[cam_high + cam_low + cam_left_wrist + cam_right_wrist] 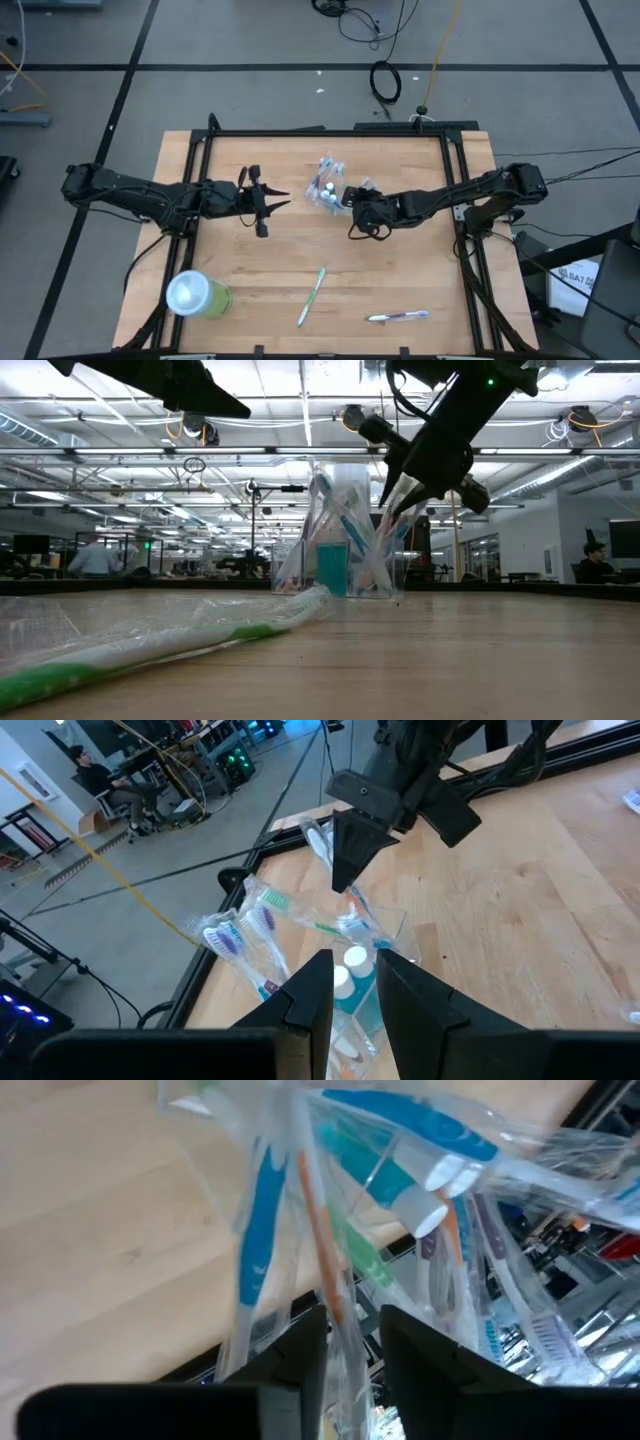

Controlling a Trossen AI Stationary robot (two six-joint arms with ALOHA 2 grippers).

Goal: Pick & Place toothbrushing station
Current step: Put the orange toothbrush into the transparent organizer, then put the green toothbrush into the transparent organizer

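A small clear cup (328,196) stands upright on its base in the middle of the table, toward the far edge. It is stuffed with wrapped blue, green, pink and white toothbrushes (245,925) and teal white-capped tubes (405,1190). My right gripper (398,495) slants down over the cup's top from the right, its fingers a little apart, with a wrapped orange-handled toothbrush (322,1250) running between them. My left gripper (268,205) hovers open to the left of the cup, above the table, with nothing between its fingers. My right gripper has the clear wrapper of the orange-handled toothbrush (345,1315) between its two fingers, which come from above and the table's right. Whether the fingers touch the wrapper, I cannot tell. The brush stands in the cup among the others.
A lime-green tumbler (197,296) stands near the front left corner. A wrapped green-and-white toothbrush (312,297) lies near the front edge, and another wrapped toothbrush (398,317) lies to its right. Black frame rails (330,132) border the table.
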